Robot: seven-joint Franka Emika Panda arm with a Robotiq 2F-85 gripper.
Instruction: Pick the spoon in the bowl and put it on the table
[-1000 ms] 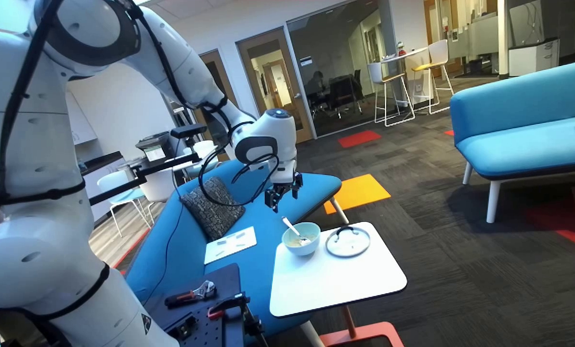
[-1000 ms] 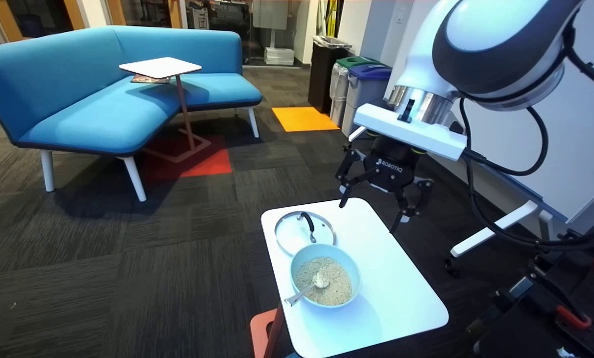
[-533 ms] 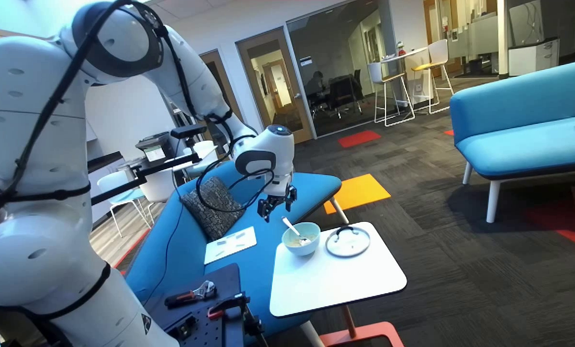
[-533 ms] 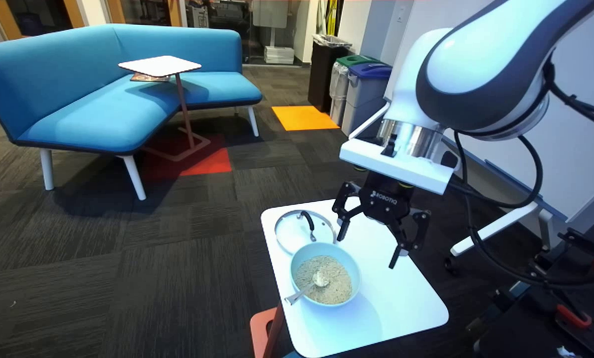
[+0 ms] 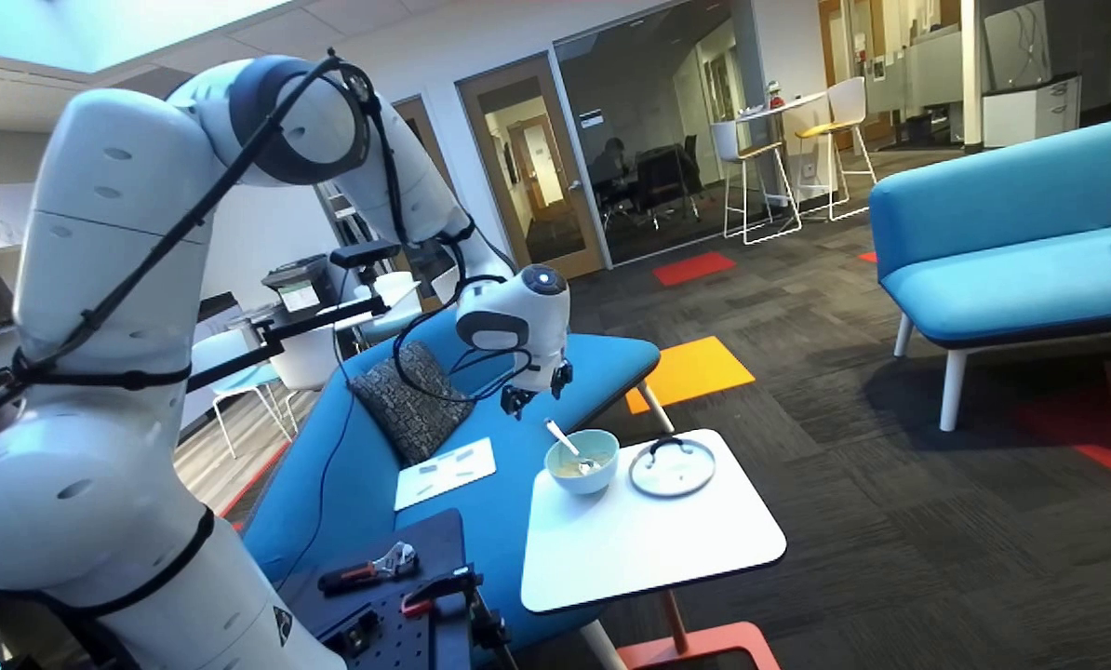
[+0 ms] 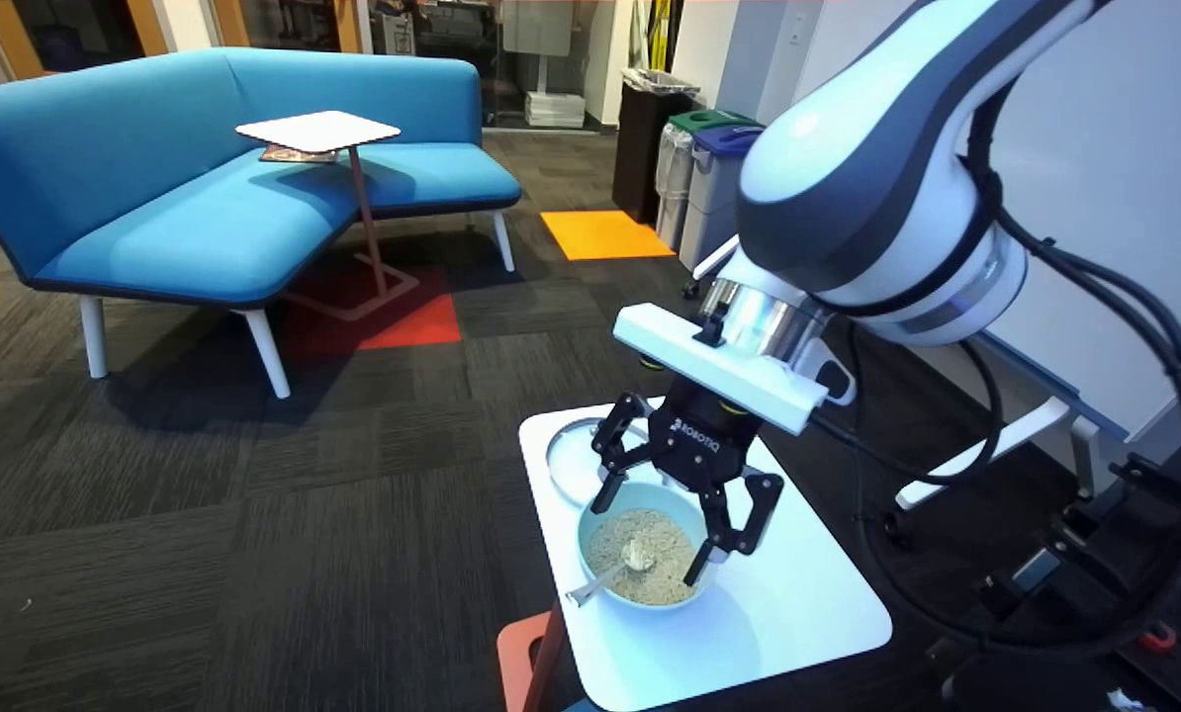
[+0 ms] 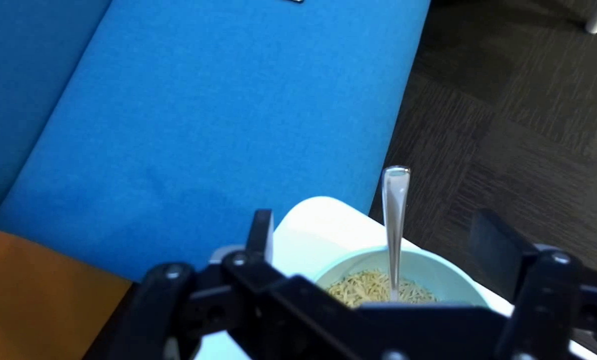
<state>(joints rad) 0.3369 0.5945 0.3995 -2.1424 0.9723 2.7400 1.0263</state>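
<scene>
- The jaws of the gripper (image 6: 645,545) stand wide apart, clamped on nothing; in an exterior view they hang higher than the bowl (image 5: 582,483), not touching it.
- Progress, as I judge it: the reach toward the spoon (image 7: 394,225) is the step in hand. Left to do are the grasp, the lift out, the carry and the release on the table (image 5: 649,549).
- In the wrist view the spoon's handle shows between the jaws, a little closer to the one at the picture's right, its end higher in the picture than either. An exterior view shows a gap between jaws and handle, so they probably need to come lower before closing; exact height is hard to tell.
- The spoon is in the bowl, its head at the surface of the grain-like food (image 7: 361,287), its handle slanting up across the rim toward the table's far-left corner, as an exterior view has it.
- The bowl stands near that corner, beside the far edge.
- Along that edge, toward the far-right corner, a glass lid (image 5: 675,470) lies just beside the bowl.
- The white top toward the near edge would, I think, suit the set-down.
</scene>
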